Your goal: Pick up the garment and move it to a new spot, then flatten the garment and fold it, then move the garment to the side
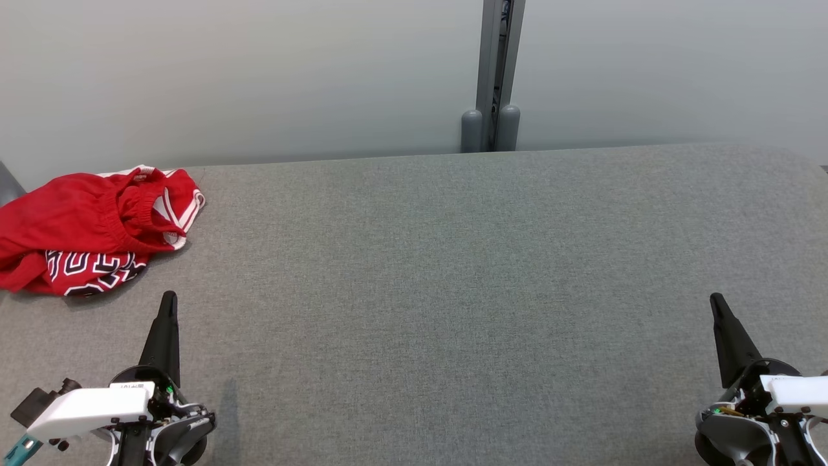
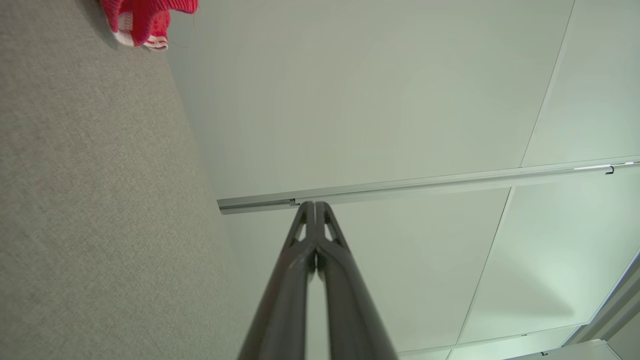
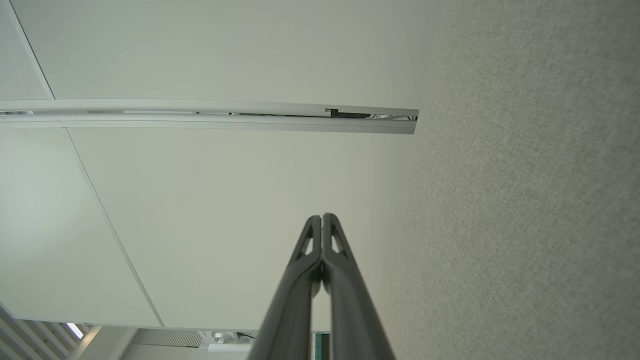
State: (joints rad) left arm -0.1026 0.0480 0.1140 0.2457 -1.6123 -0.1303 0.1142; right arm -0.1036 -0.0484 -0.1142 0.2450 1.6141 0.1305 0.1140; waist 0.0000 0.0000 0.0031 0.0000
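The head view shows the red garment (image 1: 90, 226) crumpled at the grey table's (image 1: 453, 291) far left, cut off by the frame edge. The left wrist view catches only a corner of it. The left gripper (image 1: 169, 298) and right gripper (image 1: 717, 301) sit well apart, fingers pressed together, empty.

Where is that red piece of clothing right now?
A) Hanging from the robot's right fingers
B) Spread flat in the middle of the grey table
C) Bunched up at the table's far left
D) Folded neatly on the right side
C: the red garment lies crumpled in a heap at the far left corner of the grey table, with nothing gripping it.
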